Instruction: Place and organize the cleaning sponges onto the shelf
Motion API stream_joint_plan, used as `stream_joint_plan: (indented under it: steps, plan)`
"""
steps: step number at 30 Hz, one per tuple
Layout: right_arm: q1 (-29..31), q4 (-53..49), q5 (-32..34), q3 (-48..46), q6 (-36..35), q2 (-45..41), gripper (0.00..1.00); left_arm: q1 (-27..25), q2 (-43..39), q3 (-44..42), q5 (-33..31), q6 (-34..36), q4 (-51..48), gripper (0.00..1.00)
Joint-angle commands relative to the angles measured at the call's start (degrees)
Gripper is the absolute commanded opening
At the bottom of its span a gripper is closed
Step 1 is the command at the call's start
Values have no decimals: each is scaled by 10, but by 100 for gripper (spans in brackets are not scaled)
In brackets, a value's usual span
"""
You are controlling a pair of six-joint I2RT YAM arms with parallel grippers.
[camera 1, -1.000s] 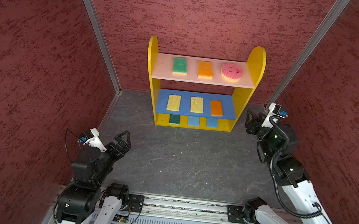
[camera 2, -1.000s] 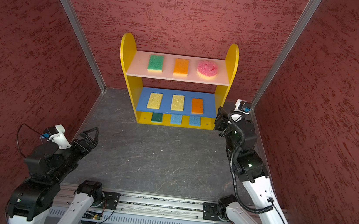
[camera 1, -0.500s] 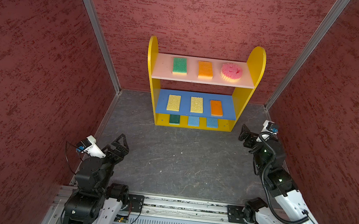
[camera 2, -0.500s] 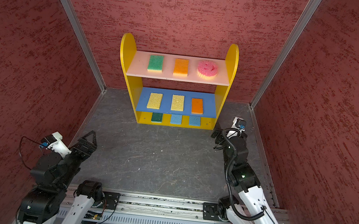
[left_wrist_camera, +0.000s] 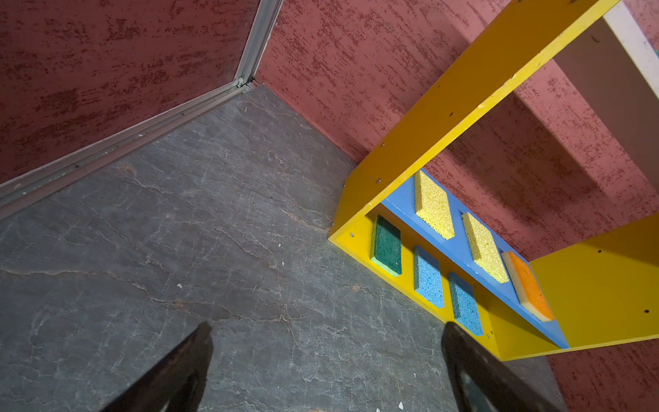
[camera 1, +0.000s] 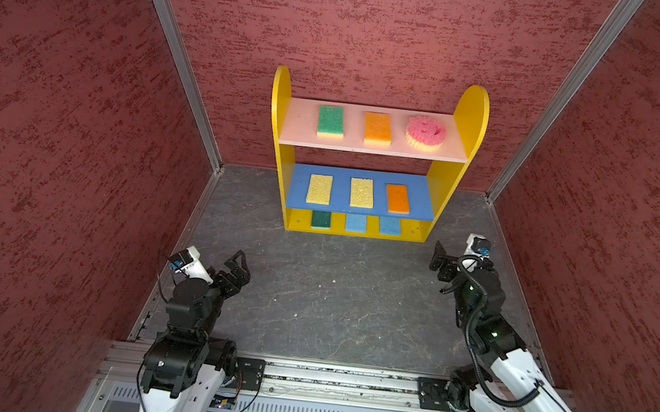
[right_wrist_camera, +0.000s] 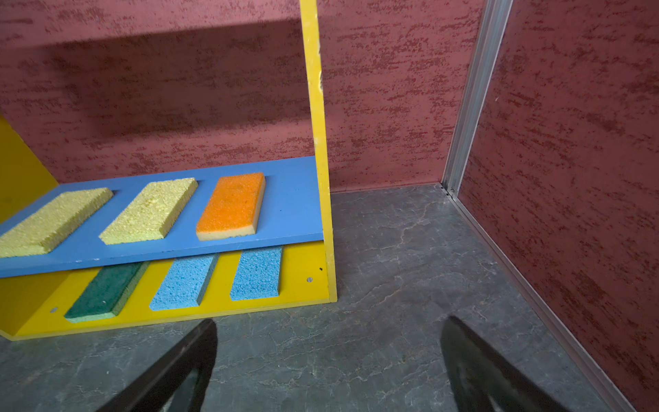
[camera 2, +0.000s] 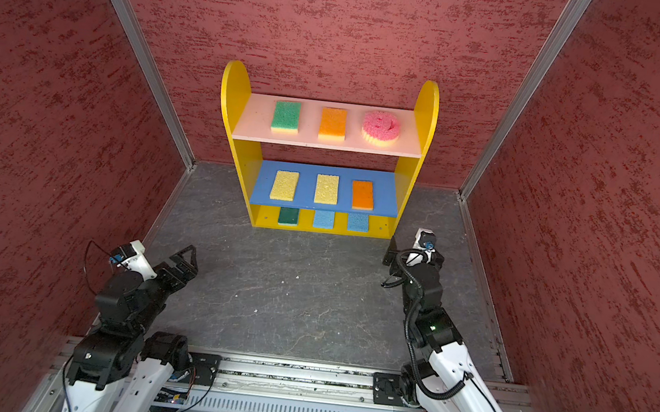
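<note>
Grey floor (camera 1: 332, 291): one shelf (camera 1: 471, 117), nine sponges (camera 1: 378, 128).

No readable text, labels or numbers anywhere.

1. Grey marbled floor (camera 1: 331, 299) fills the middle.
2. Red textured walls (camera 1: 381, 24) stand at nine, twelve and three o'clock.
3. Aluminium corner strips (camera 1: 177, 57) rise at eleven and one o'clock.
</note>
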Motion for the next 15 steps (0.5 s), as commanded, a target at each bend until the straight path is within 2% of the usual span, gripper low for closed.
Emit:
stream_joint_plan:
  steps: [1,3,6,8,10,13,15]
  plan:
    - [-2,78,13,-28,-41,29,99,4,12,-19,-1,29,48,99]
    - [-2,147,-8,-66,-70,39,99,4,29,-31,-26,30,52,100]
    - [-2,322,-31,-157,-102,33,99,3,61,-44,-52,37,59,100]
    - [-4,427,-14,-211,-91,31,99,1,81,-59,-25,75,99,100]
    - [-10,404,-7,-212,-76,30,99,-4,91,-79,6,112,146,100]
    - [-16,328,11,-184,-65,27,99,-10,93,-119,-1,136,219,100]
    - [-22,321,37,-181,-55,31,99,-11,92,-155,-8,159,272,99]
